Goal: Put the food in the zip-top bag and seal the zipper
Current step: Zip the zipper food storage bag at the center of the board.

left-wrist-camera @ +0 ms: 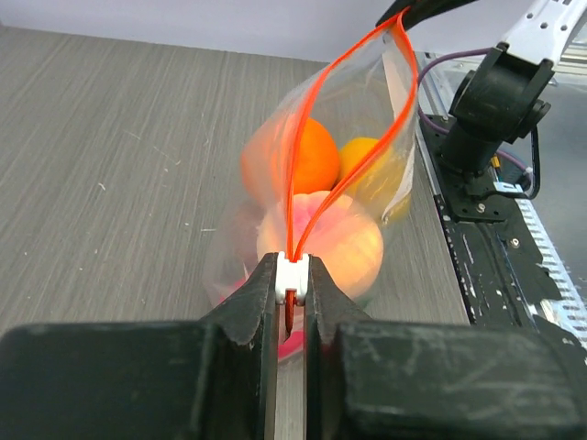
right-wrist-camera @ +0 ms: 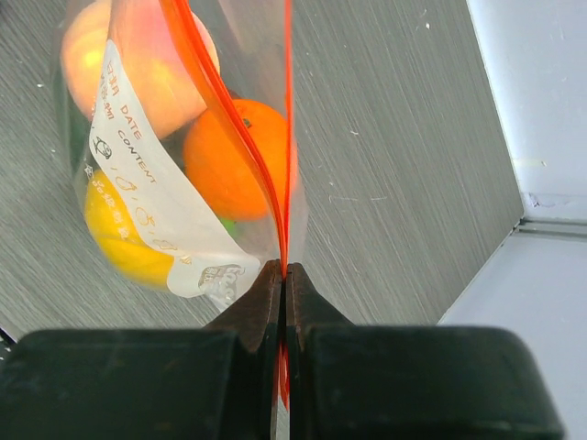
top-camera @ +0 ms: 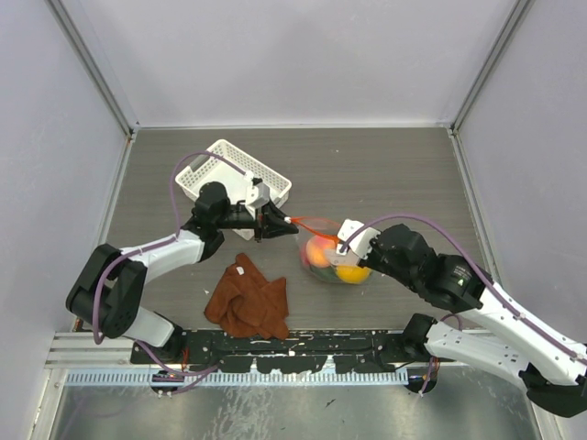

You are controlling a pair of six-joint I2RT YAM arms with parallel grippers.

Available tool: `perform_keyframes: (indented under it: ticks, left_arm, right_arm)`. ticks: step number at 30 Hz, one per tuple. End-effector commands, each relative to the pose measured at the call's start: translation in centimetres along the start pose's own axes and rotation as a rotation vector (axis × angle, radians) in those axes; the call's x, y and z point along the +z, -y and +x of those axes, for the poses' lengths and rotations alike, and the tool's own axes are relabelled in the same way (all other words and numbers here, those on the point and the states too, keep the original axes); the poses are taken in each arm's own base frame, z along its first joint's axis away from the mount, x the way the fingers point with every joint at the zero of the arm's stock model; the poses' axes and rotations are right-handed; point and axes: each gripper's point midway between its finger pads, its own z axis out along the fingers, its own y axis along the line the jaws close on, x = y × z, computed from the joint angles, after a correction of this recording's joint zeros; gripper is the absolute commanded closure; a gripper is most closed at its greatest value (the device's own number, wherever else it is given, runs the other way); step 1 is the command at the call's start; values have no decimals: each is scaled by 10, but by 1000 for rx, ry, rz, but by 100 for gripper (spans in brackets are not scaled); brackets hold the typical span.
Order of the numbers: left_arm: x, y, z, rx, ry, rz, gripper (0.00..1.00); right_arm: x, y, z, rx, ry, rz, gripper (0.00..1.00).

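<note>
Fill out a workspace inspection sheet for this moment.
Surface: grey wood-grain table.
Job's things: zip-top bag holds the food, no fruit seen outside it; zipper gapes between the two grips.
Clutter: white basket; crumpled brown cloth, apart from the bag.
Grippers: left gripper shut on one end of the zipper; right gripper shut on the other.
Cables: purple cables loop along both arms.
Surroundings: pale enclosure walls; black rail with a toothed metal strip along the table's front edge.

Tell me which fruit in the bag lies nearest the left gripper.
The peach-pink fruit: it sits just behind the left gripper pinching the zipper, while the orange fruit and the yellow fruit lie farther back.
</note>
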Motion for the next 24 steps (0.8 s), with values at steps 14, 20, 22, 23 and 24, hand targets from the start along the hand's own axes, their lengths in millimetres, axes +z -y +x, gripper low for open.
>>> perform_keyframes:
  ticks: [14, 20, 22, 23, 24]
  left_arm:
    - [-10, 12, -12, 23, -15, -14, 87]
    - [-5, 12, -9, -20, -8, 4, 59]
    - [-3, 12, -6, -27, -13, 8, 54]
    - [-2, 12, -4, -32, -16, 11, 52]
    - [0, 12, -2, -38, -19, 13, 52]
  right_arm:
    - [-12, 16, -13, 128, 107, 96, 99]
    - [-6, 9, -14, 121, 108, 68, 99]
    - [-5, 7, -15, 120, 113, 62, 99]
    - [-5, 7, -15, 120, 115, 62, 99]
    - [-5, 8, -15, 121, 116, 62, 99]
